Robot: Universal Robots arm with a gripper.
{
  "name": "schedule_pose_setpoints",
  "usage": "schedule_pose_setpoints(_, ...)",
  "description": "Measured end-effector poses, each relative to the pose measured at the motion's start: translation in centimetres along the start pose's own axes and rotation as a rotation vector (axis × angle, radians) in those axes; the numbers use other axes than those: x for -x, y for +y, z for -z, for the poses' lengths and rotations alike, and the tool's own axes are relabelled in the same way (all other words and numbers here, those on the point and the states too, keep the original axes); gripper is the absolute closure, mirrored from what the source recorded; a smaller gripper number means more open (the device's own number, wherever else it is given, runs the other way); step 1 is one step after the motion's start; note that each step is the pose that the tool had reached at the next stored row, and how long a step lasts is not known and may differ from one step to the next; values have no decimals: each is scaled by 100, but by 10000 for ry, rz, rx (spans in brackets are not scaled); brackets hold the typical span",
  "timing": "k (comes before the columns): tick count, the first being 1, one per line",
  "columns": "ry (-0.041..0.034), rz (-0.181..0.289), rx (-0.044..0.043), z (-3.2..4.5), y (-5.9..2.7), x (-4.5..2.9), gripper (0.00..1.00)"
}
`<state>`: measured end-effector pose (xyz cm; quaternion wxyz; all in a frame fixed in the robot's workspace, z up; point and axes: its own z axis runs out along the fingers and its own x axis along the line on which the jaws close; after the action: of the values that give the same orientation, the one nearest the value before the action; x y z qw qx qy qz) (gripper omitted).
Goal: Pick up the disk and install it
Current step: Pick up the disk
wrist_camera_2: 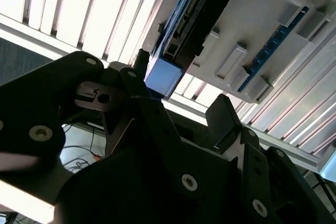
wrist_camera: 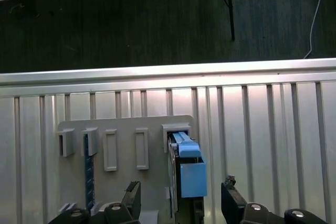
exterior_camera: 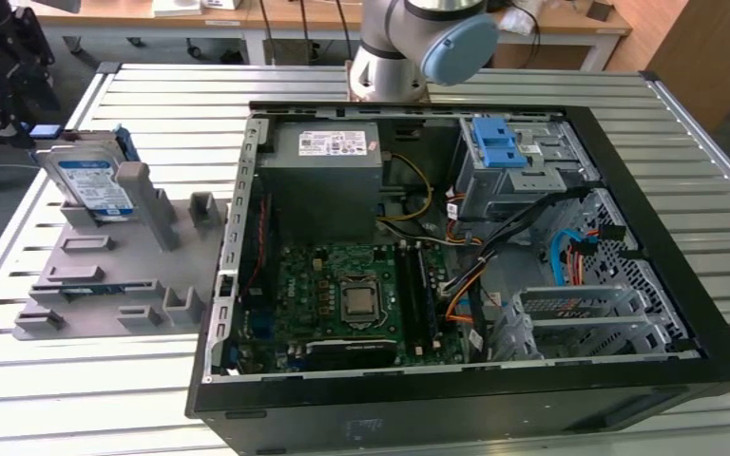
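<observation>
The disk (exterior_camera: 90, 182) stands on edge in a slot of the grey holder (exterior_camera: 111, 275) on the exterior view's left, its white-and-blue label facing the camera and its blue tab (exterior_camera: 46, 131) at the top. My black gripper (exterior_camera: 12, 109) hangs just above and behind that tab. In the first wrist view the disk (wrist_camera: 185, 161) and its blue tab (wrist_camera: 192, 178) lie between my two fingertips (wrist_camera: 132, 195), which stand apart on either side without touching, so the gripper (wrist_camera: 181, 198) is open. In the second wrist view the tab (wrist_camera_2: 164, 74) sits just past the fingers (wrist_camera_2: 223, 116).
An open black computer case (exterior_camera: 619, 171) lies beside the holder, with a green motherboard (exterior_camera: 353, 294), a grey power-supply box (exterior_camera: 324, 176) and a grey cage with blue clips (exterior_camera: 508, 144). The arm's base (exterior_camera: 397, 57) stands behind the case. All rest on a slatted metal table (exterior_camera: 86, 399).
</observation>
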<state>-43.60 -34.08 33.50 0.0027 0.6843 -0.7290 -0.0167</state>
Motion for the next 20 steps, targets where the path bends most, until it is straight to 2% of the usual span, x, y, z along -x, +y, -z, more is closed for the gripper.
schedule_pose_setpoints(12,7,0,-5,-183,60,33,29)
schedule_pose_setpoints(14,5,1,-15,-209,72,36,31)
schedule_pose_setpoints(15,5,1,-19,-224,74,38,38)
schedule_pose_setpoints(20,3,25,-48,-305,82,39,38)
